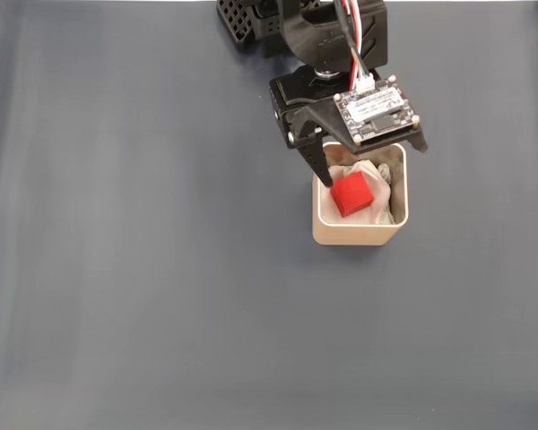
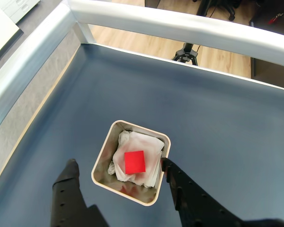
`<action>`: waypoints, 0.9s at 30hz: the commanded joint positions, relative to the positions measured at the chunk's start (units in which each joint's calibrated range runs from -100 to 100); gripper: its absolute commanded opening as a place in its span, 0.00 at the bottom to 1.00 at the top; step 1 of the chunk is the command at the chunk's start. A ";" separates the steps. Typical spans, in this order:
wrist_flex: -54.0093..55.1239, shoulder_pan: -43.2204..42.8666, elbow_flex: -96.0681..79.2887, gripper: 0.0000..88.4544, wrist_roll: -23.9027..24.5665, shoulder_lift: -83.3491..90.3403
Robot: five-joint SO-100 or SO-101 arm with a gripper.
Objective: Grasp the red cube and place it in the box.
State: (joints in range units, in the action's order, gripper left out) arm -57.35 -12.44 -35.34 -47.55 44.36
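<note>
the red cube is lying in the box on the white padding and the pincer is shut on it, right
Not quite. The red cube does lie in the box on the white padding, but the wrist view shows the pincer open, fingers spread either side of the box, off the cube.

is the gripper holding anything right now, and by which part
Nothing is held. The gripper is open, its fingers straddling the box, and the red cube lies free on the white padding inside.
</note>
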 commanded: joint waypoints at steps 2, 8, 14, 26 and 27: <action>0.93 1.11 -0.58 0.32 -1.37 2.59; 0.85 2.82 -2.86 0.02 -2.98 4.32; 0.93 5.87 -3.13 0.00 -1.66 5.10; 1.50 11.91 -13.80 0.00 -1.61 12.80; 1.50 11.98 -14.89 0.00 -1.61 13.75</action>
State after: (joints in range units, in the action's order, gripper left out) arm -56.70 -1.01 -49.54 -49.11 55.24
